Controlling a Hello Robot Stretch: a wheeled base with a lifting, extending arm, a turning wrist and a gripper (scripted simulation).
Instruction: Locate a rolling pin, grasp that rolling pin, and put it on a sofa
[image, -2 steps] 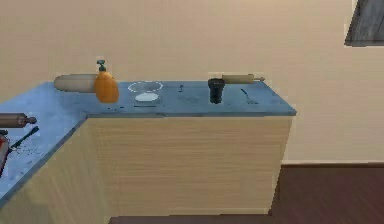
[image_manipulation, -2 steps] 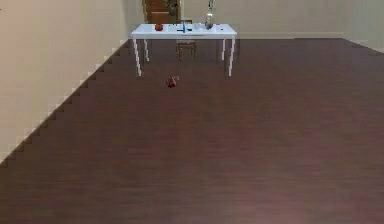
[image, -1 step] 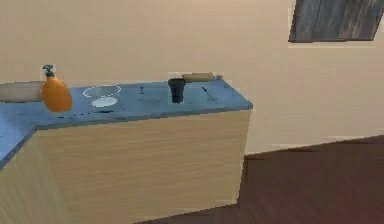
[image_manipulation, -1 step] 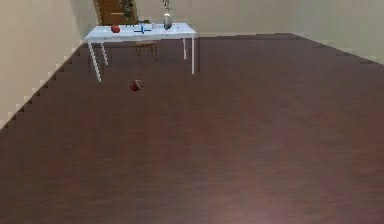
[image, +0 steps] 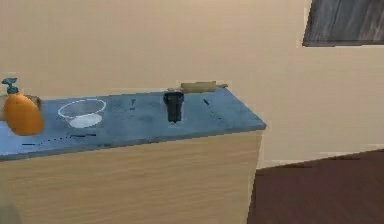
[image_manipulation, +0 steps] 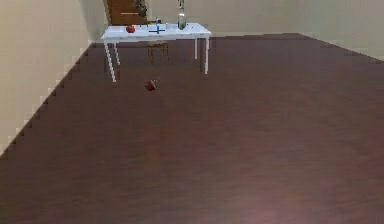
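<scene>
Dark reddish-brown wooden floor (image_manipulation: 230, 140) is spread across most of the arm side view, bordered at the left of the frame by a cream wall (image_manipulation: 35, 50). In the forward view a long desk (image: 135, 122) with a blue-grey top and a pale wooden front is seen across the left and middle of the frame, set against a cream wall. In the upper left of the arm side view a white desk (image_manipulation: 195, 30) on thin legs is placed well out on the floor.

On the blue-grey top, an orange pump bottle (image: 21, 111) is stood at the far left of the frame, and a clear bowl (image: 82, 112) is set just to its right. The rolling pin (image: 203, 88) is laid along the back edge of this desk, close to the wall, right of the frame's centre. A dark cup (image: 174, 105) is stood upright in front of it, slightly to the left.

On the white desk a tall bottle (image_manipulation: 181, 14), a blue item (image_manipulation: 157, 29) and a small red item (image_manipulation: 130, 29) are seen. A small red thing (image_manipulation: 151, 86) is left on the floor in front of it.

The state of the pincer cannot be told.
</scene>
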